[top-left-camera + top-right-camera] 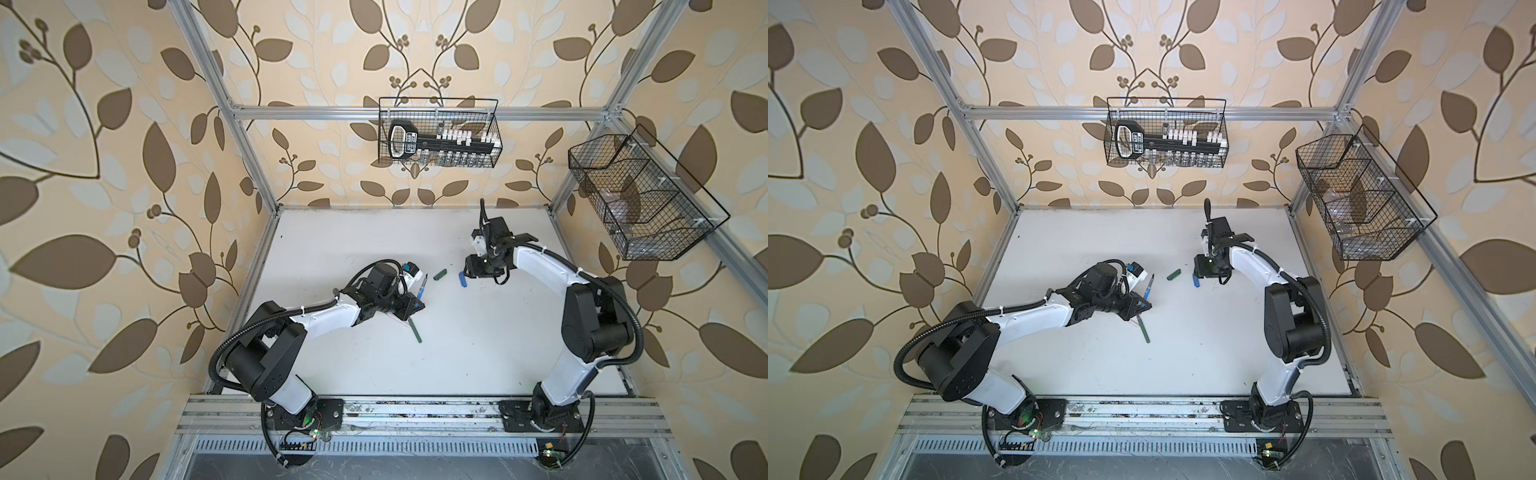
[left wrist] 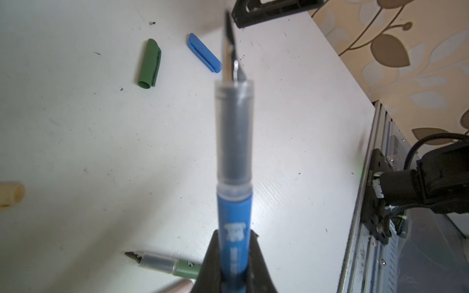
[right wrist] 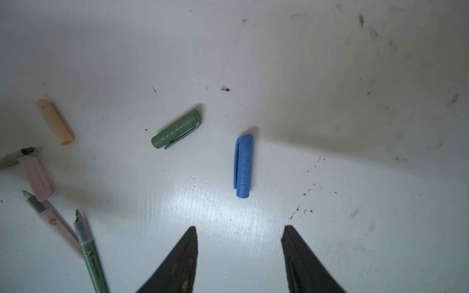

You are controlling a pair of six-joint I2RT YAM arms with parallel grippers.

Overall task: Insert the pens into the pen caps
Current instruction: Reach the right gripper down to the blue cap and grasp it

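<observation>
My left gripper point(image 2: 234, 234) is shut on the blue pen point(image 2: 234, 218), whose dark tip points away from it and toward the blue cap point(image 2: 204, 53); in a top view the pen point(image 1: 423, 289) is raised over the table. The right gripper point(image 3: 239, 228) hangs open just short of the blue cap point(image 3: 243, 167), nothing between its fingers. The green cap point(image 3: 176, 129) lies beside it. The tan cap point(image 3: 54, 121), pink cap point(image 3: 36, 177), tan pen point(image 3: 10, 158), pink pen point(image 3: 58, 225) and green pen point(image 3: 90, 253) lie together under the left arm.
Two black wire baskets hang on the walls, one at the back point(image 1: 438, 133) and one at the right point(image 1: 636, 199). An aluminium rail point(image 1: 415, 415) with both arm bases runs along the table's front edge.
</observation>
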